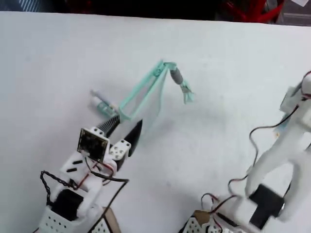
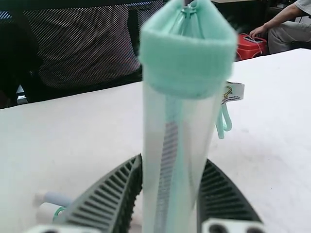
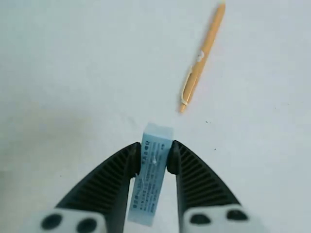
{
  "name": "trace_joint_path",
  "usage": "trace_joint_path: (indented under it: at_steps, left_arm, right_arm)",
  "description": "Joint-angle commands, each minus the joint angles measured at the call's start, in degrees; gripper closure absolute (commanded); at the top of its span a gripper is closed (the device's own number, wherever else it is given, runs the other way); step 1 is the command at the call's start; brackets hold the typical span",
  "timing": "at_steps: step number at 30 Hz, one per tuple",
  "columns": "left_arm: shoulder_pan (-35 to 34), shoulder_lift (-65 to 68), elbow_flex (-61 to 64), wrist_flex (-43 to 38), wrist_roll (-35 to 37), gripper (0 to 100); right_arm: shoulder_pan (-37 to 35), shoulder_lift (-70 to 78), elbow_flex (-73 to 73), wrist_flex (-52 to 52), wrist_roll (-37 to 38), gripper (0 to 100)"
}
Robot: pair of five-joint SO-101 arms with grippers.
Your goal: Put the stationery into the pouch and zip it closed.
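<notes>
The pouch (image 1: pixel 146 94), translucent with mint-green trim, is held up off the white table (image 1: pixel 218 63) by my left gripper (image 1: pixel 127 125), which is shut on its lower end. In the left wrist view the pouch (image 2: pixel 182 121) stands upright between the dark ribbed fingers (image 2: pixel 112 194) of that gripper (image 2: pixel 170 167); its zipper pull and tag (image 1: pixel 184 90) hang off the far end. My right gripper (image 3: pixel 154 150) is shut on a light-blue eraser (image 3: pixel 151 182) above the table. An orange pen (image 3: pixel 201 58) lies on the table just beyond it.
A small white and teal stick-shaped item (image 1: pixel 99 104) lies on the table beside the pouch's held end, also seen as the item (image 2: pixel 51 200) next to the left fingers. The right arm (image 1: pixel 286 145) stands at the table's right edge.
</notes>
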Motion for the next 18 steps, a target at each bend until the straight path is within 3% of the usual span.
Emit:
trace_joint_path:
  at_steps: [1,5,11,13,18]
  left_arm:
    - [-0.3,0.6,-0.2,-0.4,0.7,83]
    - [-0.3,0.6,-0.2,-0.4,0.7,83]
    - [-0.3,0.6,-0.1,-0.4,0.5,83]
    - [-0.3,0.6,-0.1,-0.4,0.4,83]
    - [-0.3,0.6,-0.1,-0.4,0.4,83]
  right_arm:
    - [-7.7,-12.1,-2.5,4.4,0.7,98.1]
    - [-20.3,-22.6,-2.8,3.9,0.2,98.1]
    - [-50.1,-34.0,-2.5,-6.1,-2.9,98.1]
    - [-54.9,-34.4,-2.5,-12.2,-4.4,98.1]
    - [-58.9,-31.1,1.0,-23.4,-5.5,98.1]
